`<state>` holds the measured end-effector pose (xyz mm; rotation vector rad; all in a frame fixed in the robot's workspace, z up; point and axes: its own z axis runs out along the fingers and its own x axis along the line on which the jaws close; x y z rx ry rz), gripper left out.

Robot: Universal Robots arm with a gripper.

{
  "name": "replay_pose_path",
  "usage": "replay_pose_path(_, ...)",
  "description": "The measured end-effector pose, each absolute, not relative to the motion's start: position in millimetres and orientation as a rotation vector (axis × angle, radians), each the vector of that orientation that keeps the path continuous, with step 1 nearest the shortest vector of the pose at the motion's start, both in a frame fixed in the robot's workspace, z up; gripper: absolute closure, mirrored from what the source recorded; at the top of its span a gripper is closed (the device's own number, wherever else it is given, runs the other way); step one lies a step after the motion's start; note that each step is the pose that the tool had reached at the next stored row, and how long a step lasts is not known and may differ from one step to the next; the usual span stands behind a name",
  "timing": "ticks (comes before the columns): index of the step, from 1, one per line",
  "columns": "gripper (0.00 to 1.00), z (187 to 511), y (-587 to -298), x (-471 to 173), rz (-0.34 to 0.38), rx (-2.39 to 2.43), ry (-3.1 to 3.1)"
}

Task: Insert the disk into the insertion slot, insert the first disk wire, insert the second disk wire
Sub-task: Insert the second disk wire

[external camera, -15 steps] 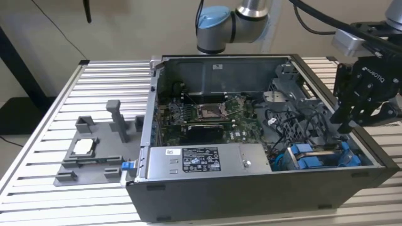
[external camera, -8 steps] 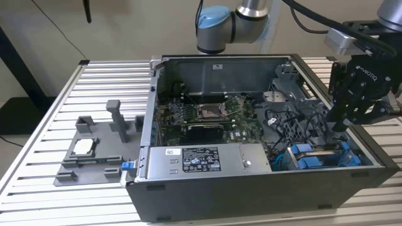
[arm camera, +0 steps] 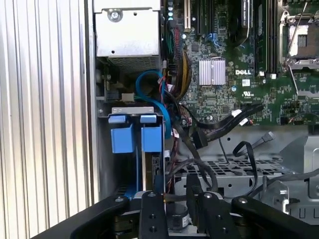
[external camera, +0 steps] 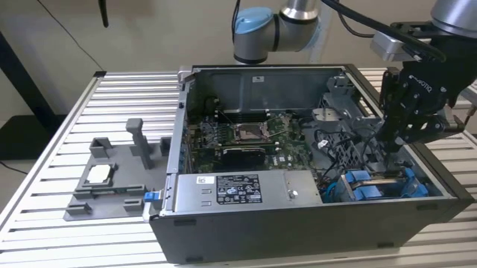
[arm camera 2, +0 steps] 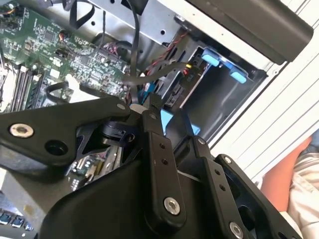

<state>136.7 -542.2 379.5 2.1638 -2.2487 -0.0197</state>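
Observation:
The disk (arm camera: pixel 134 138) sits in the insertion slot (arm camera: pixel 130 110) at the case's front corner on the exterior view's right, with the blue tabs of its carrier (external camera: pixel 358 184) showing. A blue wire (arm camera: pixel 158 107) loops from beside the power supply down along the cage. Black wires (arm camera: pixel 219 132) lie loose across the case floor beside it. My gripper (external camera: pixel 386 146) hangs at about the height of the case's top, close to the cage. In both wire views my gripper (arm camera: pixel 173 191) (arm camera 2: pixel 167 112) hangs over the wires there.
The open computer case (external camera: pixel 298 229) lies on a slatted table (external camera: pixel 75 111). It holds the motherboard (external camera: pixel 246 134) and a grey power supply box (external camera: pixel 231 190). A grey fixture tray (external camera: pixel 104 184) stands at the exterior view's left. A person's sleeve (arm camera 2: pixel 304 174) is beside the table.

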Motion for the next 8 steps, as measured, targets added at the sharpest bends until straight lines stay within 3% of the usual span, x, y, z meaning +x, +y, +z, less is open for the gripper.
replay_pose_path(8,0.67,384.4,-534.4,129.0,-0.011,2.168,-2.253)
